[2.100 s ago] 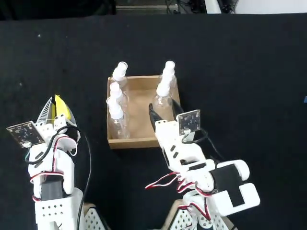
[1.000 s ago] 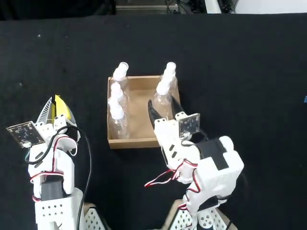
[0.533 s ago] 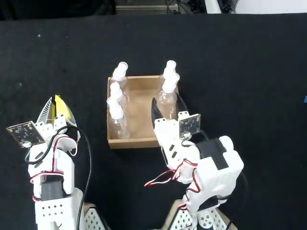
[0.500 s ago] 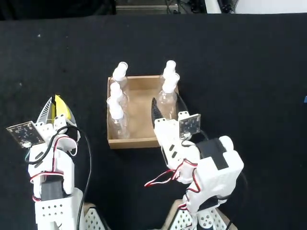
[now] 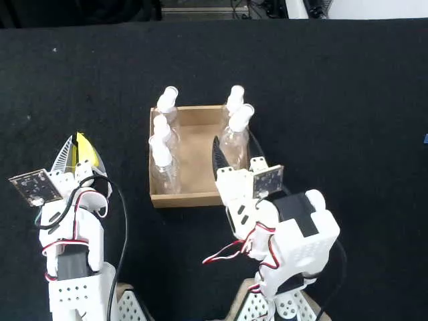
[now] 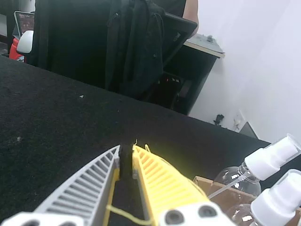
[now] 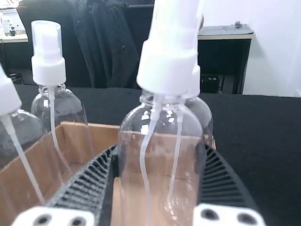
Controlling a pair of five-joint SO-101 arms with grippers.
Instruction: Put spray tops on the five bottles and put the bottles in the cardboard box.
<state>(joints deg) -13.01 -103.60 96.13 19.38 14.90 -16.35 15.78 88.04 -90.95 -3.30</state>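
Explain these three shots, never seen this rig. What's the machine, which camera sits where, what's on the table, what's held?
Two small robot arms sit side by side at a black table. One picture looks down from a fixed overhead camera; the other two come from cameras on each arm's wrist, looking along its gripper. On the table stands a cardboard box with five clear bottles in it, all wearing white spray tops. The right gripper is partly open around one bottle at the box's right side. The left gripper is shut, holding nothing, apart from the box.

Cardboard box [image 5: 197, 155] on blk table [image 5: 334, 100]
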